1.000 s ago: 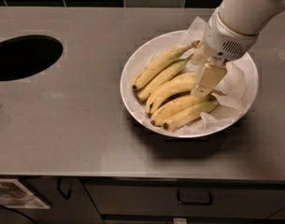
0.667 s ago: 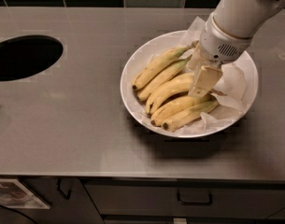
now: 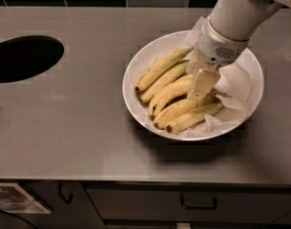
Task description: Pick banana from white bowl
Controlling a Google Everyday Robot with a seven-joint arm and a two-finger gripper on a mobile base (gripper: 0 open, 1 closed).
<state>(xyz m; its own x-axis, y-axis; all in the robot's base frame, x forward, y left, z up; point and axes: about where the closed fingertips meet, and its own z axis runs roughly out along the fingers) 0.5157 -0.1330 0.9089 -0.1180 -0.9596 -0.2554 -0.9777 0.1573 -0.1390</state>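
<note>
The white bowl stands on the steel counter, lined with crinkled white paper. Several bananas lie in it side by side, tips pointing lower left. The banana, thick and evenly yellow, lies in the middle of the row. Two longer green-tinged bananas lie above it, and two more lie below. My gripper reaches down from the upper right on a white arm, right over the stem ends of the bananas and at the right end of the middle banana. It hides those ends.
A dark round hole is cut into the counter at the far left. Dark tiles run along the back wall. The counter's front edge, with drawers and handles below, runs along the bottom.
My gripper has shifted slightly left over the bananas' stem ends. The bananas and bowl have not moved.
</note>
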